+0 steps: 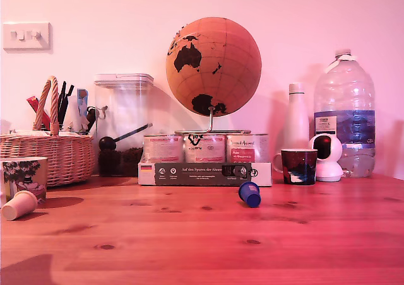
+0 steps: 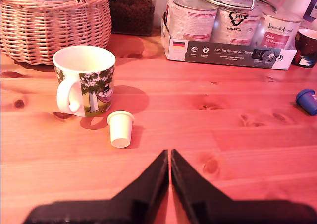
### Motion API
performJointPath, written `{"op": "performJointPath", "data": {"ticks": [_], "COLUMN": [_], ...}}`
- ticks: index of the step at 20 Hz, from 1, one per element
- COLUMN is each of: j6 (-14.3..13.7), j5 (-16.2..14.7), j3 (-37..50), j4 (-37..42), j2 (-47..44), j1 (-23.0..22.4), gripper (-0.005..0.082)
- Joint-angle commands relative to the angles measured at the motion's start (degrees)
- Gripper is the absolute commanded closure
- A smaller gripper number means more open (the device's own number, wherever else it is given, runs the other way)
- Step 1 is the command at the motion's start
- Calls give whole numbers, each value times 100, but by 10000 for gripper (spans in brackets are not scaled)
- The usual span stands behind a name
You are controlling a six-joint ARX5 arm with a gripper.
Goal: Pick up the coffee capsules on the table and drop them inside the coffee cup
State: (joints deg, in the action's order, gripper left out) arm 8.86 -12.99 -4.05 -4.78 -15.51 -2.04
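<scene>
The gripper [image 2: 170, 157] is pressed closed, empty, above bare wood. Just beyond it the cream capsule [image 2: 120, 129] lies beside the coffee cup [image 2: 85, 80]. The blue capsule [image 2: 307, 101], well apart from the cup, is cut off at the wrist view's edge.

The knotty wooden desk [image 1: 189, 241] carries, in the exterior view, the coffee cup [image 1: 25, 179] at nine o'clock with the cream capsule [image 1: 19, 205] lying on its side just beside it. The blue capsule [image 1: 249, 194] lies tipped near centre. Toward twelve o'clock stand a wicker basket [image 1: 47, 156], a clear canister [image 1: 123, 124], a cardboard tray [image 1: 205, 173] of tins, a dark mug [image 1: 298, 166], a white bottle [image 1: 295, 118], a small white camera [image 1: 328, 157] and a water bottle [image 1: 345, 111].
</scene>
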Motion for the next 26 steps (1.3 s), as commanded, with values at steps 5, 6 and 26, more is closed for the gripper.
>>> {"op": "performJointPath", "data": {"ticks": [5,6,26], "j6": [-481,-479,-503], "j5": [190,190,514], "j3": [107,107,122], "j4": [153,166,737], "j2": [446,446,282], "j1": [17,17,28], "gripper": [793,793,37]}}
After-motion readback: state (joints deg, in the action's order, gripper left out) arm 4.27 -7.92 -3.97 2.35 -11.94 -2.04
